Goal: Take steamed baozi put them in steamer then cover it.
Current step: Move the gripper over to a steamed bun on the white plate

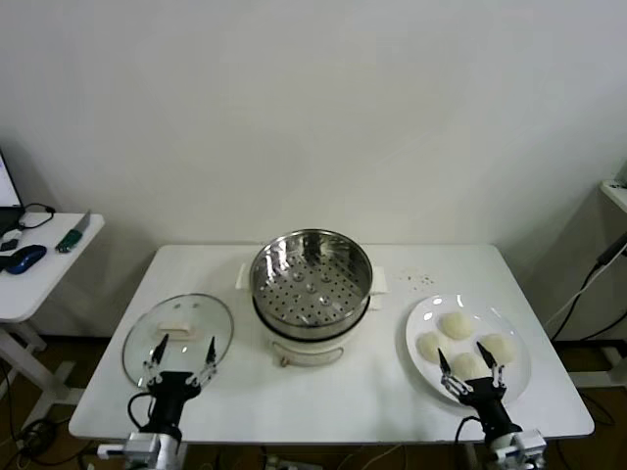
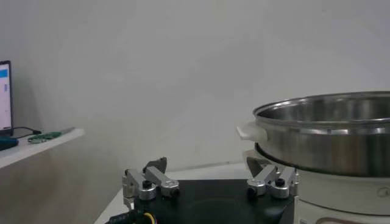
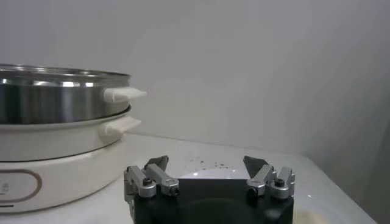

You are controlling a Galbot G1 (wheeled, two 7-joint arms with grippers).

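Note:
The steamer (image 1: 312, 282), a shiny steel basket with a perforated bottom, stands empty on its white pot base at the table's middle; it also shows in the left wrist view (image 2: 329, 134) and the right wrist view (image 3: 55, 97). Several cream-white baozi (image 1: 457, 325) lie on a white plate (image 1: 519, 377) at the right. The glass cover (image 1: 178, 335) with its white handle lies flat at the left. My left gripper (image 1: 180, 354) is open over the cover's near edge. My right gripper (image 1: 470, 370) is open over the plate's near side, just above the front baozi.
A small white side table (image 1: 39, 264) with a mouse and a green tool stands off to the left. A cable (image 1: 588, 284) hangs at the far right. A few dark specks (image 1: 419, 280) lie on the table behind the plate.

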